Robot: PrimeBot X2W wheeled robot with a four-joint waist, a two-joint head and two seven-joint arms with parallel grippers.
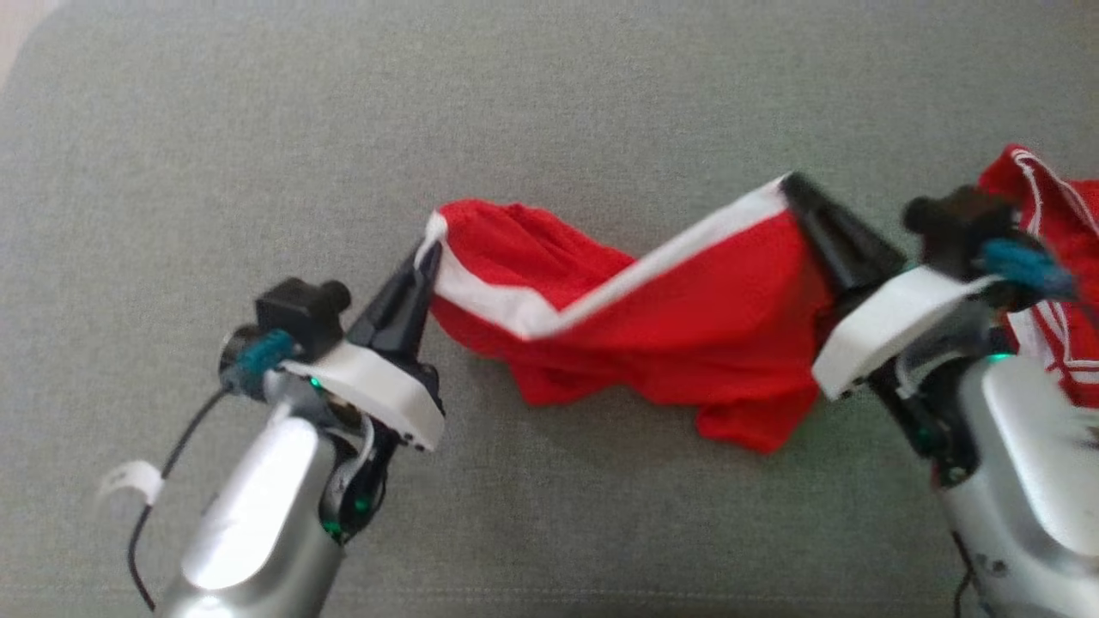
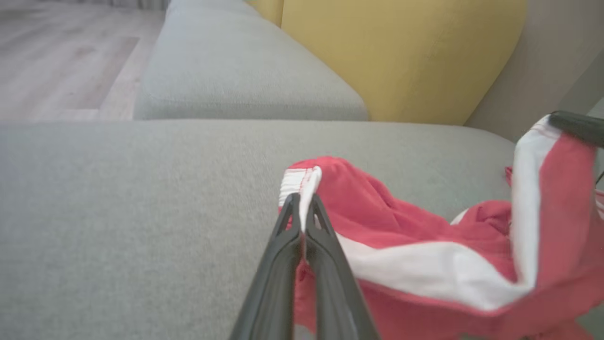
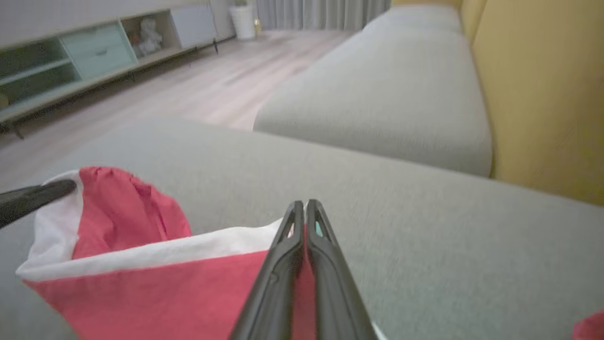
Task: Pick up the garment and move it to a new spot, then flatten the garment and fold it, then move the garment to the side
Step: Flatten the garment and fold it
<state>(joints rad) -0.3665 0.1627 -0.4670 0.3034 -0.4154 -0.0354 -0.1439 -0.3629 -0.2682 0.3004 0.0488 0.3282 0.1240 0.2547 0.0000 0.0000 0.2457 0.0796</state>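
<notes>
My left end effector (image 1: 427,257) and right end effector (image 1: 794,184) are each clamped on the white band of the red garment (image 1: 687,318), slung between them over the grey sofa seat (image 1: 549,103). A yellow back cushion (image 2: 401,56) stands behind, with wooden floor (image 3: 212,85) and a low cabinet (image 3: 94,52) beyond.

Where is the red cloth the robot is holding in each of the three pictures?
Head view: the red garment stretches across the middle, from the left pincer to the right pincer.
Left wrist view: the red garment is at the lower right, starting at the left pincer's tips.
Right wrist view: the red garment is at the lower left, reaching the right pincer's tips.
Shared landmark: the grey seat cushion beneath it.
</notes>
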